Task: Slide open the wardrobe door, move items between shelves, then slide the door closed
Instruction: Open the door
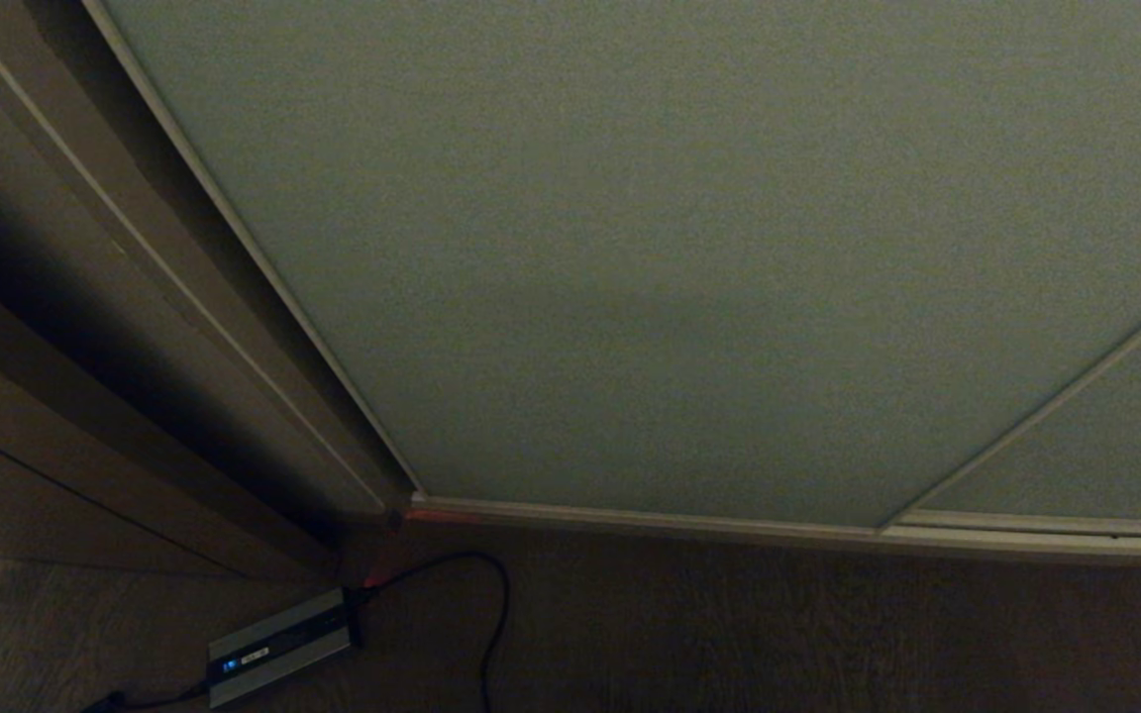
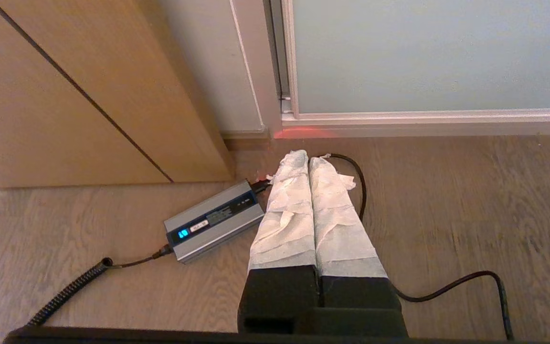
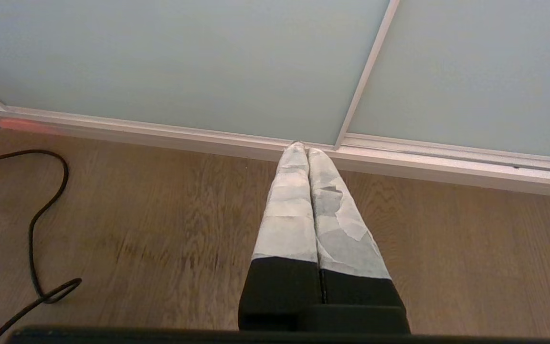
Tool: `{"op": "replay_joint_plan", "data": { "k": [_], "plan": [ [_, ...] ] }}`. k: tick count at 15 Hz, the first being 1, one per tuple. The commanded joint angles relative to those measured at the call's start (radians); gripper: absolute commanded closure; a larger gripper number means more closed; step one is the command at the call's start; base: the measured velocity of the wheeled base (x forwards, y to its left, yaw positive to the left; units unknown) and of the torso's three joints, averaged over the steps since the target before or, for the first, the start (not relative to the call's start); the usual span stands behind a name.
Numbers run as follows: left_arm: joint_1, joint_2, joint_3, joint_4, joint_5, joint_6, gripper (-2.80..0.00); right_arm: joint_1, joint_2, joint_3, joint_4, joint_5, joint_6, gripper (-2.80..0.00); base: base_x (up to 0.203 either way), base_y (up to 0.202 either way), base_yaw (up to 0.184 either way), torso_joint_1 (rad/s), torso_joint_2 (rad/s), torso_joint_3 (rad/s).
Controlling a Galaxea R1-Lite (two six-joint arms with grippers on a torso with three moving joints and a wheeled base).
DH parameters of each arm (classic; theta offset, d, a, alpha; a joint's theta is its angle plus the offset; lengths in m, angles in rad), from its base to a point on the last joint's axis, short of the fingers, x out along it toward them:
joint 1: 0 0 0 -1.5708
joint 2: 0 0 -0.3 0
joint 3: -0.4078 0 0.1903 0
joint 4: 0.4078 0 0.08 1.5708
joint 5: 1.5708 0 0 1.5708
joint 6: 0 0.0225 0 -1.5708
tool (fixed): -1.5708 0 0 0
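Both arms parked low, pointing down and forward at the floor, neither in the head view. Left gripper (image 2: 307,160) has its tape-wrapped fingers (image 2: 287,210) pressed together, nothing between them. Right gripper (image 3: 302,149) same, fingers (image 3: 334,215) closed on nothing.

Sliding wardrobe door (image 1: 689,248) fully shut, ahead of and above both grippers, well apart from them. Its long edges run vertical. Door's pale-framed left edge (image 2: 288,57) lies straight ahead of the left gripper, just right of the brown door casing (image 2: 89,86). Its other vertical edge, the seam with the next panel (image 3: 365,71), lies ahead of the right gripper, slightly to its right. Bottom track (image 3: 208,136) runs crosswise in front of both.

Judgement: opening step not started. Left arm is nearer the free edge at the casing, so it looks the likelier one to raise, reach forward and push the panel sideways to the right. Shelves and plush toys hidden behind the door.

Grey power adapter (image 2: 215,222) with black cable (image 2: 447,286) on the wooden floor (image 2: 470,200) just left of the left gripper, cable looping under it; keep clear
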Motion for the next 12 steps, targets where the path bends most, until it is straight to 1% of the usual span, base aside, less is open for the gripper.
{"op": "replay_joint_plan", "data": {
  "k": [1, 12],
  "plan": [
    [0.000, 0.001, 0.000, -0.001, 0.000, 0.001, 0.00, 0.000, 0.000, 0.003, 0.000, 0.000, 0.000, 0.00, 0.000, 0.000, 0.000, 0.000, 0.00, 0.000],
    [0.000, 0.003, 0.000, 0.000, 0.001, 0.001, 0.00, 0.000, 0.000, 0.003, 0.000, 0.001, 0.000, 0.00, 0.000, 0.000, 0.000, 0.000, 0.00, 0.000]
  ]
}}
